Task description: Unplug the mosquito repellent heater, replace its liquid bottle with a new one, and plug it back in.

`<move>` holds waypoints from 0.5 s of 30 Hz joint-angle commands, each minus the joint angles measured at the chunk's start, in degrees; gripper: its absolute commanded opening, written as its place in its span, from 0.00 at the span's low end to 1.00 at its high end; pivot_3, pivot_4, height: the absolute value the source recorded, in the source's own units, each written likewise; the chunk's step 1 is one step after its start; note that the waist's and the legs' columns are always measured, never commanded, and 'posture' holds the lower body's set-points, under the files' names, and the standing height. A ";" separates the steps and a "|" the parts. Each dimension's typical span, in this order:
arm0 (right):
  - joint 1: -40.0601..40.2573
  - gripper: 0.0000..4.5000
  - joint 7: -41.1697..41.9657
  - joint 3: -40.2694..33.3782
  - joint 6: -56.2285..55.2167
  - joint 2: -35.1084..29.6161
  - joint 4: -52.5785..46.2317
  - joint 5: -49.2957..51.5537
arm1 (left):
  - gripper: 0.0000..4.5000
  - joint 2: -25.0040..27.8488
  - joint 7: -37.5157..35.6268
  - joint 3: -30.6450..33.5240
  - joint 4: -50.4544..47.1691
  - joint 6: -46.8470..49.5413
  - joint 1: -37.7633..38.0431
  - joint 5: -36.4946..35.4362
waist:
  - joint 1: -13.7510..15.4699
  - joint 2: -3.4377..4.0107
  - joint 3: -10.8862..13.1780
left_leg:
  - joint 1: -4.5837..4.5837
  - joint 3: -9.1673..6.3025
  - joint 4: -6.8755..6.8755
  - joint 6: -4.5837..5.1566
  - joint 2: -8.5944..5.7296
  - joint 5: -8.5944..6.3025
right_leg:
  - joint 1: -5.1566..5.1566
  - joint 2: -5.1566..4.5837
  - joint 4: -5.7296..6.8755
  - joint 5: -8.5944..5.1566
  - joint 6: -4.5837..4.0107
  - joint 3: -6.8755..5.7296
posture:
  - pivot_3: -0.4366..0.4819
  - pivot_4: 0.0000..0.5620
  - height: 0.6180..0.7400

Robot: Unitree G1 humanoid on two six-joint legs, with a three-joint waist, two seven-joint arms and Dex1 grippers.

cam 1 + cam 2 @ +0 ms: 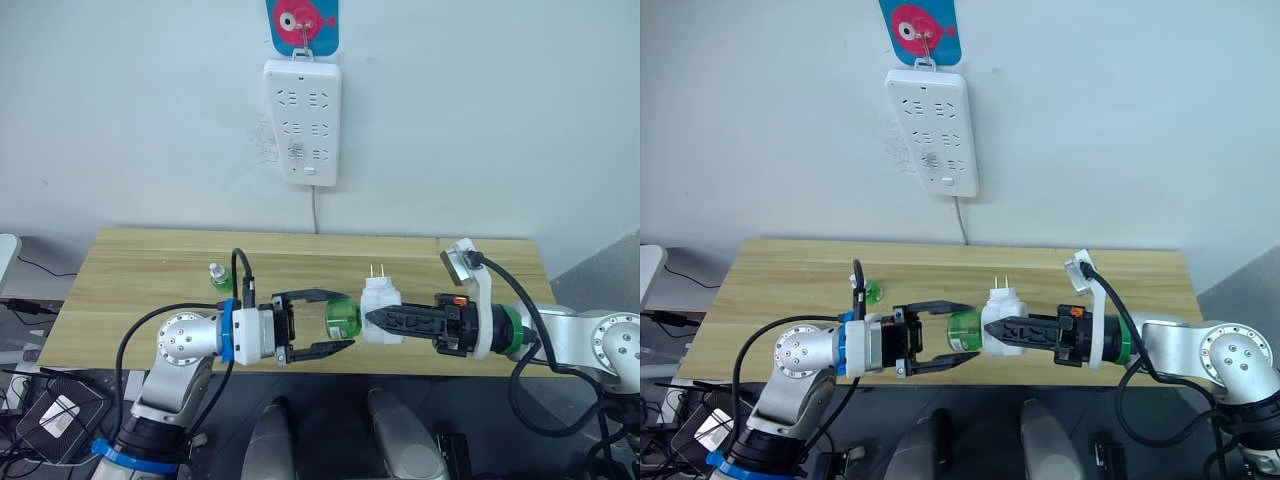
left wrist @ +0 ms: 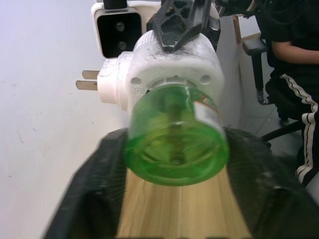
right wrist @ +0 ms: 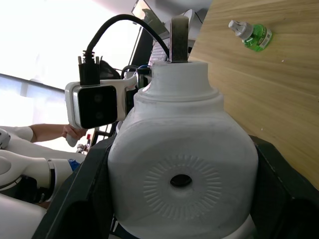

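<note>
My right gripper (image 1: 375, 320) is shut on the white mosquito repellent heater (image 1: 380, 305), holding it well above the table with its two prongs pointing up. Its green liquid bottle (image 1: 343, 320) sticks out of the heater towards my left arm, neck hidden inside the unit. My left gripper (image 1: 348, 320) is open, one finger on the far side and one on the near side of that bottle, with gaps on both sides in the left wrist view (image 2: 175, 144). The new one (image 1: 218, 277), green with a white cap, stands on the table behind my left arm.
A long white power strip (image 1: 302, 120) hangs on the wall above the wooden table (image 1: 150, 260), its cord running down behind the table. A seated person (image 2: 294, 74) appears past the table's end in the left wrist view.
</note>
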 commanded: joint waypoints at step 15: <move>-0.45 0.67 0.82 -0.68 0.08 -0.47 -1.13 1.44 | 0.50 18.28 7.23 0.49 -3.05 74.62 -15.25 -40.46 | -0.11 0.03 0.04 | -0.03 -0.16 0.09 0.01 0.00 -0.01 | 0.02 0.04 0.02 -0.01 0.00 -0.14 | 0.20 0.50 1.00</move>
